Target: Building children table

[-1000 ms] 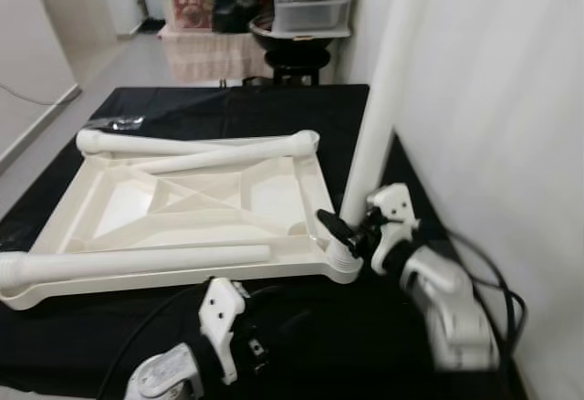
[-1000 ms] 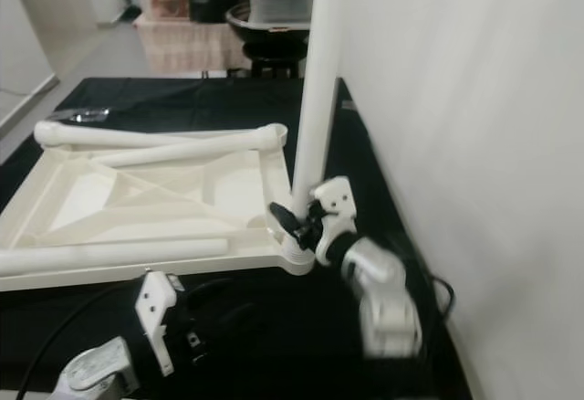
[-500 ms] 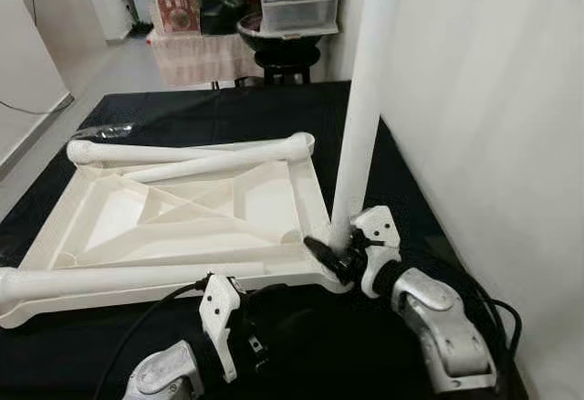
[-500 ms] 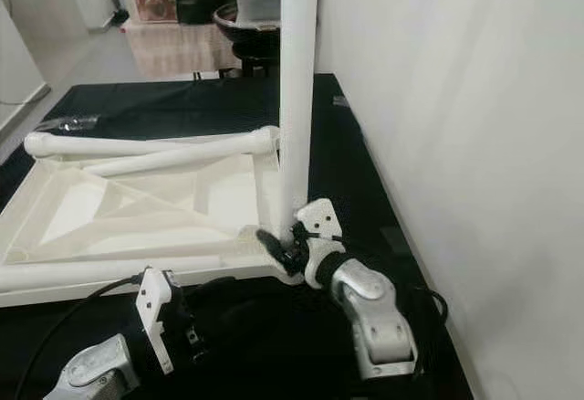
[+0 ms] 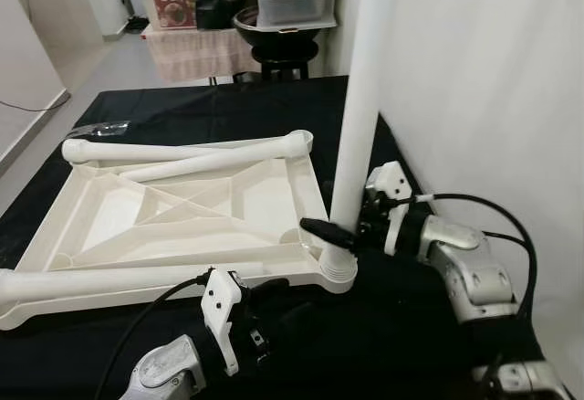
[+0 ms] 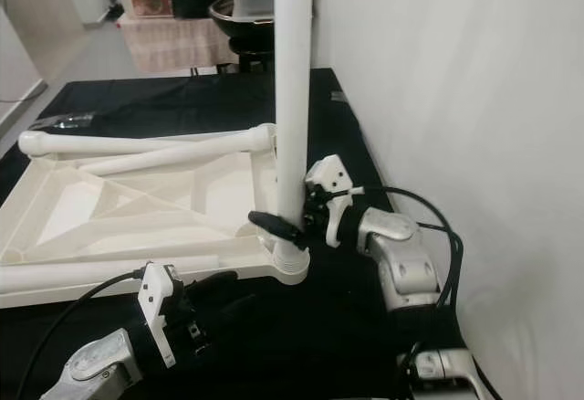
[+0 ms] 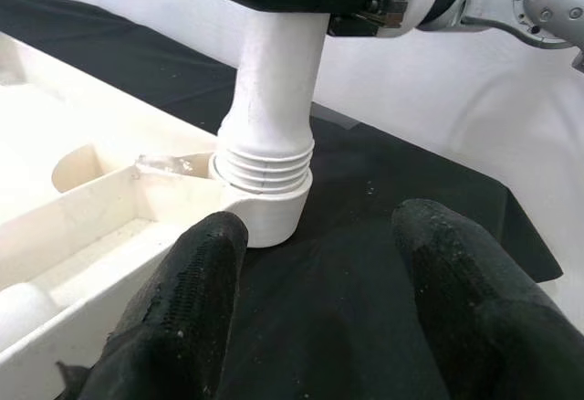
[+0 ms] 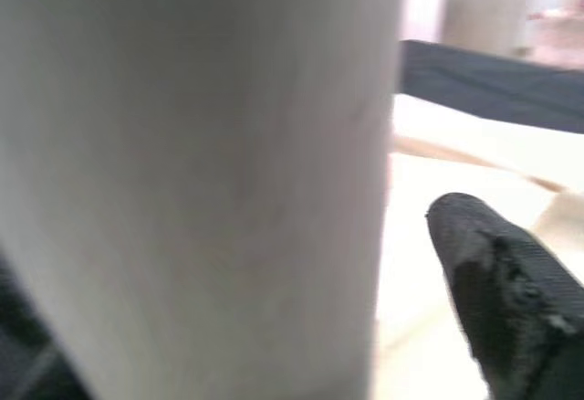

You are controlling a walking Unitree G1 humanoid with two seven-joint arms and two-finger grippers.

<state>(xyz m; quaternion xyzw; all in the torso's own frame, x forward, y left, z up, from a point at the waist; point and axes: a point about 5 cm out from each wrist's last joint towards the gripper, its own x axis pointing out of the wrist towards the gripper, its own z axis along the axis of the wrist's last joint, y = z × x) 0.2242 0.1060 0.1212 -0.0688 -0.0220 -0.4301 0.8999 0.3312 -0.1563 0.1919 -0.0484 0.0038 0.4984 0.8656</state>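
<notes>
A white plastic table top [image 5: 274,201] lies upside down on a black cloth. One white leg [image 5: 361,117] stands upright in the threaded socket [image 5: 339,268] at its near right corner. My right gripper [image 5: 339,228] is shut on this leg just above the socket; one black finger [image 5: 321,230] wraps its left side. In the right wrist view the leg [image 8: 201,172] is close up beside one finger [image 8: 497,281]. My left gripper [image 7: 315,318] is open and holds nothing, low over the cloth just short of the socket [image 7: 265,190]. Three loose legs [image 5: 137,152] [image 5: 219,159] [image 5: 119,279] lie on the top.
A white wall [image 5: 474,80] stands close on the right. Black cables [image 5: 516,236] loop from my right arm. Storage boxes and a dark stool [image 5: 283,16] are beyond the far edge. A small plastic bag [image 5: 102,129] lies at the far left of the cloth.
My right wrist has swung round the leg's base, from in front of it to its right side, keeping its hold. The view has shifted a little. My left gripper stays put.
</notes>
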